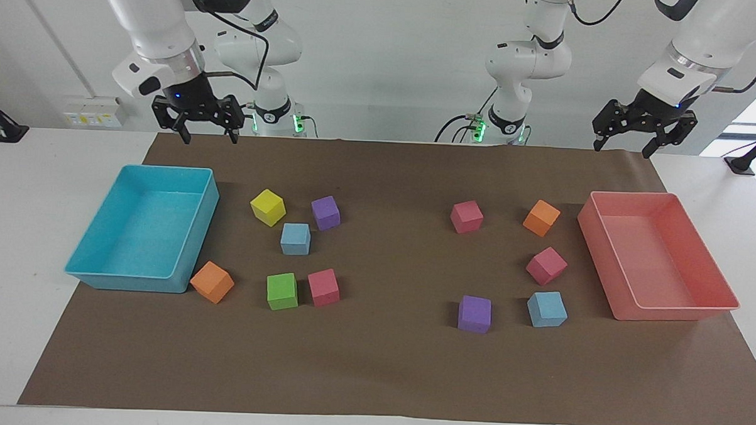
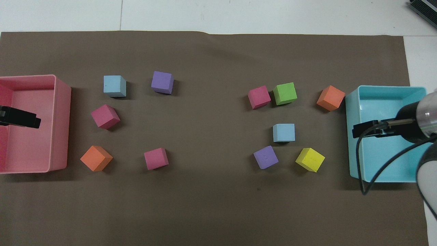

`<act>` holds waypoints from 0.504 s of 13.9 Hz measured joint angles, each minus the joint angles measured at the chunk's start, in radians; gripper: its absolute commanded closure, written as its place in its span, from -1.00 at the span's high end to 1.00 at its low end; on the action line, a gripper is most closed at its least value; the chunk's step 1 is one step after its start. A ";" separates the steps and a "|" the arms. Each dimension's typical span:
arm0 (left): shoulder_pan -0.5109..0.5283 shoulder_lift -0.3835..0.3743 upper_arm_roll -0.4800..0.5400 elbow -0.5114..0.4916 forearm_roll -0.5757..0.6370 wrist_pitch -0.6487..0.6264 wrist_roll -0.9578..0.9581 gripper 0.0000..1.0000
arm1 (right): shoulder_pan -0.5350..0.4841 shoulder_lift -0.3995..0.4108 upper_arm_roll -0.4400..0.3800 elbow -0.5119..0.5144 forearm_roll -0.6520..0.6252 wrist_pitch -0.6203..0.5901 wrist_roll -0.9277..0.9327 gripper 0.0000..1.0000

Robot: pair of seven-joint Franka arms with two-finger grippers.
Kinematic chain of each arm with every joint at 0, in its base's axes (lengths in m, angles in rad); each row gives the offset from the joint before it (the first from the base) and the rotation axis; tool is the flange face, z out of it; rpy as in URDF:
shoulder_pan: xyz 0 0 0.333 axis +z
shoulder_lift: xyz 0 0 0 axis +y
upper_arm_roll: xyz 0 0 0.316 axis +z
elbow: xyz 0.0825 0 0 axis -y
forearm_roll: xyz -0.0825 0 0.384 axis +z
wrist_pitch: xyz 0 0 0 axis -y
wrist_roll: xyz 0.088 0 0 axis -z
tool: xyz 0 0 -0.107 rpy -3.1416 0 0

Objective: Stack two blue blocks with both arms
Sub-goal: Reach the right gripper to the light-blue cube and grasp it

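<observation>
Worktop (image 1: 13, 225) covered by a brown paper mat (image 1: 385, 370), carrying 11 foam cubes and 2 bins. Blue blocks, 2: 1 blue block (image 1: 295, 238) toward the right arm's end, ringed by a yellow cube (image 1: 268, 207) at its 10 o'clock and a purple cube (image 1: 325, 212) at its 1 o'clock in the facing view, with a green cube (image 1: 282, 291) and a pink cube (image 1: 324, 287) side by side at its 6 o'clock; the other blue block (image 1: 547, 308) toward the left arm's end, just beside a second purple cube (image 1: 474, 314) at its 9 o'clock and a magenta cube (image 1: 546, 265) at its 12 o'clock. Neither block is stacked; both sit on the mat, well apart. Turquoise bin (image 1: 100, 253) with an orange cube (image 1: 212, 281) touching its corner. Pink bin (image 1: 715, 274). Right hand (image 1: 206, 133), fingers spread and holding nothing, raised over the turquoise bin's edge nearest the middle of the mat. Left hand (image 1: 625, 145), likewise spread and holding nothing, raised over the pink bin.
</observation>
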 measured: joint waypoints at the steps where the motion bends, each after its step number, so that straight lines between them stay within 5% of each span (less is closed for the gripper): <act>1: 0.000 0.000 0.000 0.000 0.000 0.000 0.000 1.00 | 0.021 0.015 0.001 -0.016 0.004 0.027 0.001 1.00; 7: 0.000 0.000 0.000 0.000 0.000 0.000 0.000 1.00 | 0.115 0.158 0.003 -0.065 0.006 0.231 0.055 1.00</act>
